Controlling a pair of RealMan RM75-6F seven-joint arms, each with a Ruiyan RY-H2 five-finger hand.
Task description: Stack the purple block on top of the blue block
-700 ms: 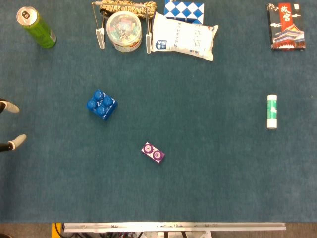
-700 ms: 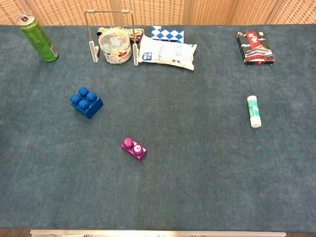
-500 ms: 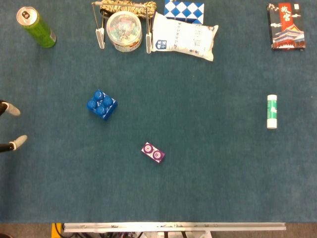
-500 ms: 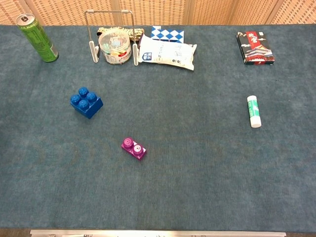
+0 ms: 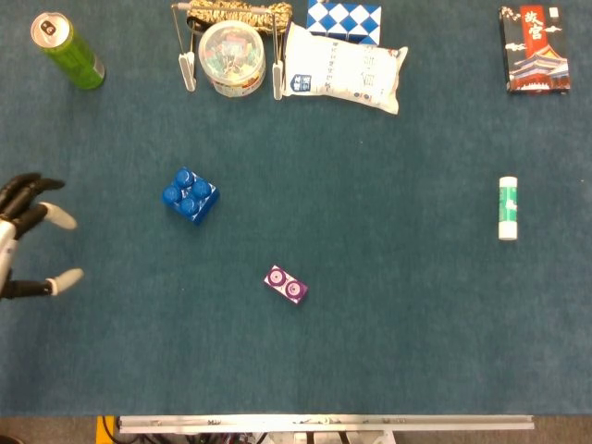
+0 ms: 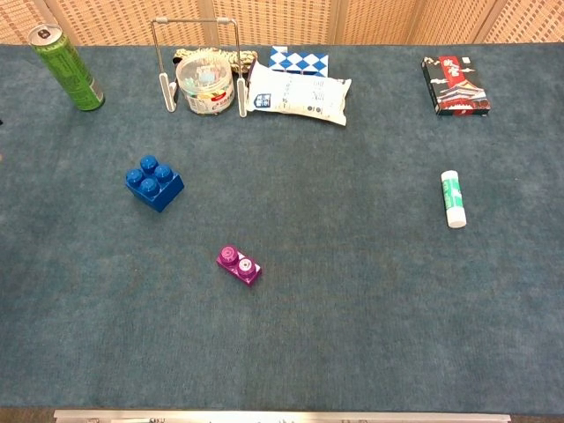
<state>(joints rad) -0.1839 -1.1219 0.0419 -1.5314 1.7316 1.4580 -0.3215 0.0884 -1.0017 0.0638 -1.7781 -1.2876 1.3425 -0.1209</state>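
Left hand [image 5: 28, 239]: we see it at the left edge of the head view, mid-height, fingers spread apart, holding nothing; well apart from both blocks. Chest view doesn't show it.
Right hand: we don't see it in either view.
Purple block [image 5: 285, 285]: lies flat on the counter [image 5: 388, 351], just below frame centre, studs up, turned at an angle; nothing touches it. In chest view [image 6: 239, 264] it sits lower centre-left.
Blue block [image 5: 191, 195]: we find it upper left of the purple block, apart from it, studs up, standing alone; chest view [image 6: 154, 182] shows the same.
Can [image 5: 67, 50]: green, upper left corner, upright.
Tub [image 5: 232, 57]: clear, round, top centre-left, w/ small coloured bits inside; we can't tell what they are.
Pouch [image 5: 345, 79]: white, just right of the tub, top centre.
Box [image 5: 534, 49]: dark, w/ red print, upper right corner.
Glue stick [image 5: 507, 207]: white and green, right side, lying flat.
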